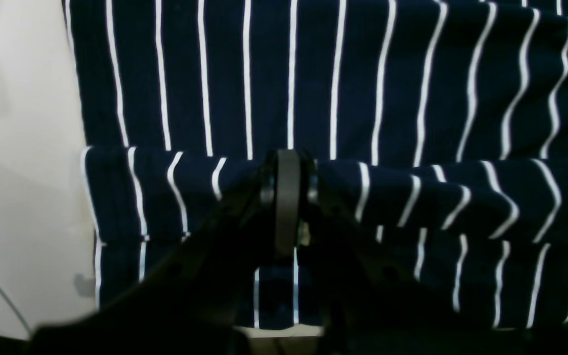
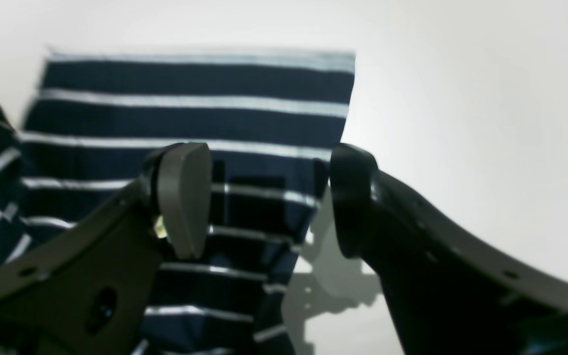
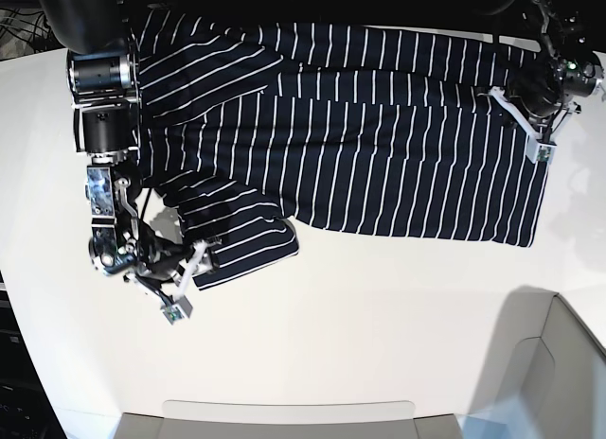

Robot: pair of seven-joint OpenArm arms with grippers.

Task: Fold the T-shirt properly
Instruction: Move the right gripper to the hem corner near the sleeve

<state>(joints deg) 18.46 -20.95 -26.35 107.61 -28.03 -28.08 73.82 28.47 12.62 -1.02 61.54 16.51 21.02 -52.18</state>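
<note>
Left wrist view: we see the left gripper [image 1: 288, 197] with jaws clenched on a raised fold of the T-shirt [image 1: 363, 98].

Right wrist view: the right gripper [image 2: 269, 197] has its jaws released, spread over a sleeve edge of the shirt on the white bench [image 2: 461, 98].

Base view: we see the T-shirt [image 3: 379, 146] spread across the bench's [image 3: 331, 344] far half, one gripper at each end.

This looks like a robot lab. A big plain white table [image 3: 379, 325] fills the room, and two black robot arms reach over it. Black cables [image 3: 19, 27] hang at the corner.
</note>
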